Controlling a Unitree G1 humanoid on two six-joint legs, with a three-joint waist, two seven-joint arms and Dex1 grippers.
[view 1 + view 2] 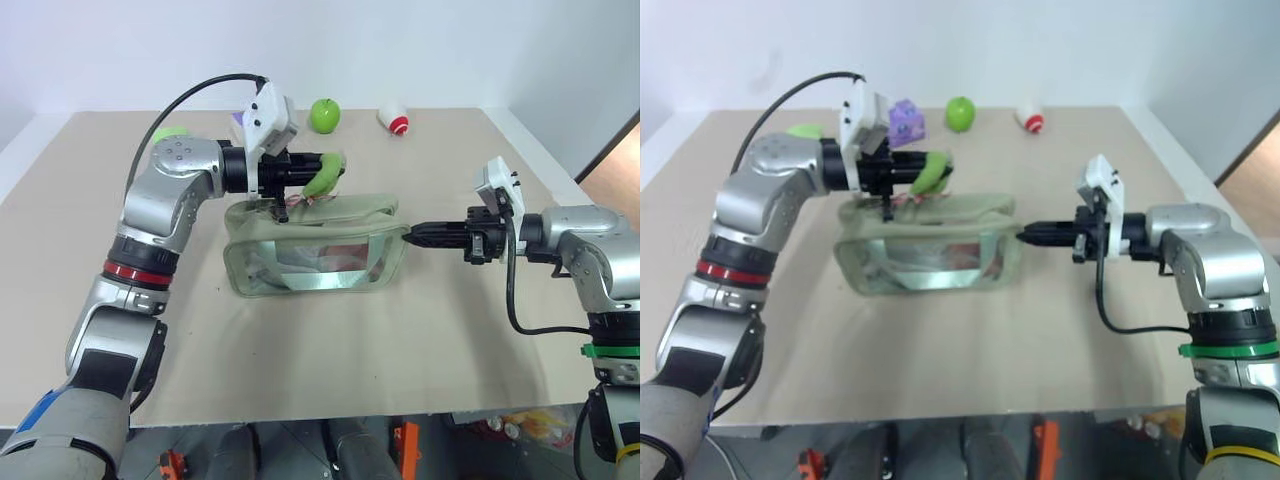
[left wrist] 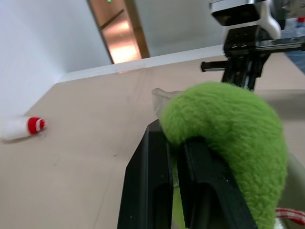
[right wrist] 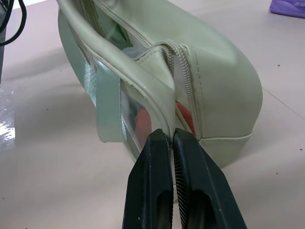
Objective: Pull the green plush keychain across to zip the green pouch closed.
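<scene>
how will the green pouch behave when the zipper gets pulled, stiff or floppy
Probably floppy: the green pouch sags, and its top edge bows open. It looks light, so it would likely slide or lift without the right claw pinching its end. The clear window may buckle.

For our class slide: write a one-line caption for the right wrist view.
Right hand shut on the end seam of the green pouch, its zipper still open.

A broad, matte beige bench [image 1: 330, 350] with a pale edge stands against a plain white wall [image 1: 420, 50], evenly lit with soft shadows. At the far right a strip of orange-brown door [image 1: 615, 170] shows. The left wrist view catches a glowing coppery-brown door [image 2: 119, 33].
</scene>
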